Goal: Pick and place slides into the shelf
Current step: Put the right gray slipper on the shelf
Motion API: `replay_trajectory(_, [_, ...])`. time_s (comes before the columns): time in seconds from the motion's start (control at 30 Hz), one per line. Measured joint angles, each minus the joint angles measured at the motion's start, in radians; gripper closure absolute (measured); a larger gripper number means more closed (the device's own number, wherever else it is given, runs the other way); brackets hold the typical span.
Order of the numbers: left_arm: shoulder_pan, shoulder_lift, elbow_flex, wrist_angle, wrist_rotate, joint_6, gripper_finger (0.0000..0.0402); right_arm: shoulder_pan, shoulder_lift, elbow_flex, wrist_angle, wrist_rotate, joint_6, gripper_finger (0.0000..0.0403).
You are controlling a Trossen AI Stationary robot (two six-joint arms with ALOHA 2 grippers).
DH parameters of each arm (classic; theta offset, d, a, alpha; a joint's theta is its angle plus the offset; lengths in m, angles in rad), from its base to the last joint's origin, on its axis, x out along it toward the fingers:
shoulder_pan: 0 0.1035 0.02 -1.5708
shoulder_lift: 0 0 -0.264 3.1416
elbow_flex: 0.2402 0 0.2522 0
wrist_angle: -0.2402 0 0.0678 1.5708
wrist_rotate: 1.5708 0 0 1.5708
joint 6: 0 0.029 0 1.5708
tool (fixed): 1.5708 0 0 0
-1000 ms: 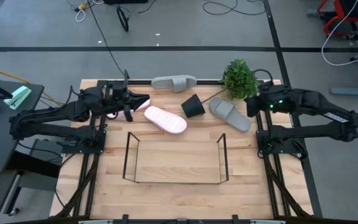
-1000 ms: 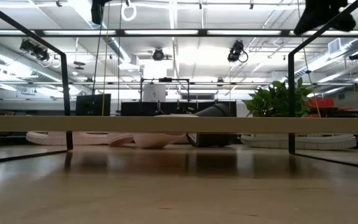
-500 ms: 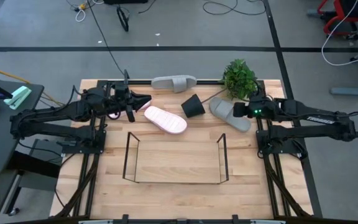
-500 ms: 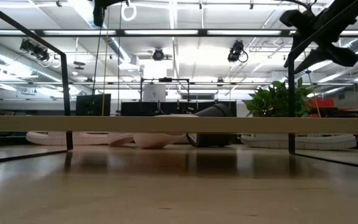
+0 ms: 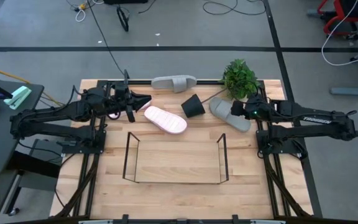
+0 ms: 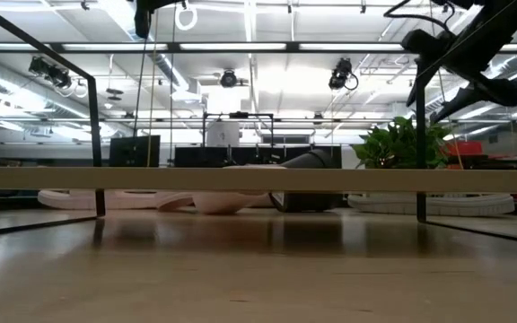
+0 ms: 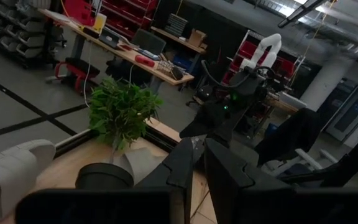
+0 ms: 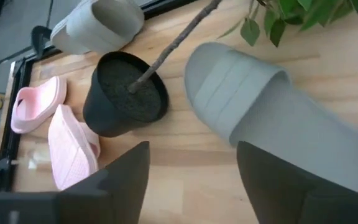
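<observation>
Two grey slides lie flat on the table: one (image 5: 242,122) at the far right, one (image 5: 174,82) at the far edge. A pink slide (image 5: 165,119) lies sole-up left of the middle, and a second pink one (image 8: 33,106) lies to its left. My right gripper (image 5: 235,109) hangs open above the near grey slide (image 8: 260,106), its fingers pointing toward the table's left, clear of it. My left gripper (image 5: 143,101) is shut and holds nothing, raised over the far left by the pink slides. The black wire shelf (image 5: 176,182) stands bare in the middle.
A small black pot (image 5: 192,106) lies tipped on its side between the pink slide and the near grey one, its stem reaching to the green plant (image 5: 238,78) at the far right edge. Bare wood lies between the shelf and the near edge.
My right gripper has moved toward the table's left and come down over the near grey slide, and its fingers have opened wide. None of the slides has moved.
</observation>
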Motion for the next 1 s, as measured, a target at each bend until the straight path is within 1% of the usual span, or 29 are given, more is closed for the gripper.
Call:
replay_trajectory(0.13, [0.0,0.0,0.0,-0.001,0.0,0.032,0.035,0.0,0.046,0.0,0.0,0.008,0.064,0.0126])
replay_trajectory(0.23, [0.0,0.0,0.0,-0.001,0.0,0.038,0.0349,0.0,0.091,0.0,0.0,0.015,0.097,0.0119])
replay_trajectory(0.6, [0.0,0.0,0.0,-0.017,0.0,0.041,0.0349,0.0,0.257,0.0,0.0,0.013,0.207,0.0129])
replay_trajectory(0.77, [0.0,0.0,0.0,-0.042,0.0,0.041,0.0351,0.0,0.288,0.0,0.01,0.014,0.223,0.013])
replay_trajectory(1.0, [0.0,0.0,-0.001,-0.056,0.0,0.041,0.0347,0.0,0.314,-0.01,0.101,0.027,0.24,0.0131])
